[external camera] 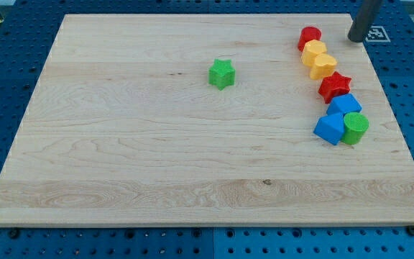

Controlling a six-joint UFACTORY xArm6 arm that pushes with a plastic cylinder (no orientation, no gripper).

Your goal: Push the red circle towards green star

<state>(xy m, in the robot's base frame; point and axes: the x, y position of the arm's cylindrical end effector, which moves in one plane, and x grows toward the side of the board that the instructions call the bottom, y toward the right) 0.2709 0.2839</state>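
Observation:
The red circle [309, 37] sits near the view's top right on the wooden board [121, 144], at the head of a chain of blocks. The green star [222, 73] stands alone near the board's middle, left of and lower than the red circle. My tip [356, 39] is at the top right corner, to the right of the red circle with a gap between them.
Below the red circle run a yellow block [313, 52], a yellow heart [323, 66], a red star [334, 86], a blue block [345, 105], a blue triangle-like block [328, 129] and a green cylinder [355, 127]. A white tag [376, 33] lies by the tip.

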